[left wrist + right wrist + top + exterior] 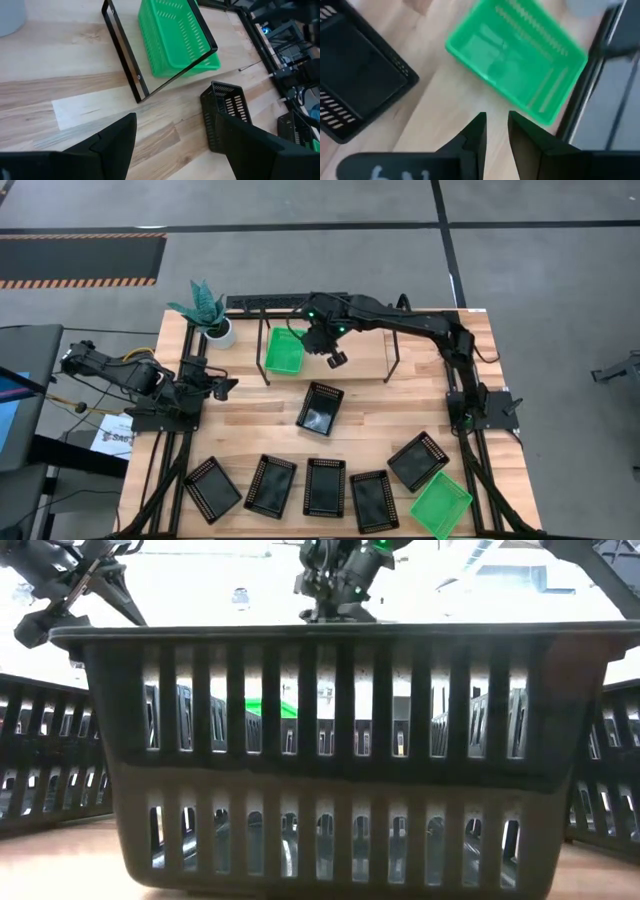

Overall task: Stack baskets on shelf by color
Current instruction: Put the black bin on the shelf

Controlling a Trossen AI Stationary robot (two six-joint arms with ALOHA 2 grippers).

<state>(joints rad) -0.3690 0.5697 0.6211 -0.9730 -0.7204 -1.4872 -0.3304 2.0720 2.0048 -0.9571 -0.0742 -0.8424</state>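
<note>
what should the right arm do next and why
Probably swing the right gripper toward the lone black basket and lower over its rim. One green basket already sits on the shelf, the gripper hangs beside it holding nothing, fingers nearly closed, and that black basket is the nearest loose one.

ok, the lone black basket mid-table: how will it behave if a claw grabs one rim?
The black basket is thin slotted plastic with open mesh walls, so probably light and a bit flexible at the rim. It's empty and shallow, so likely to tilt when held by one edge. On the smooth wooden table it would probably slide rather than tip if nudged.
</note>
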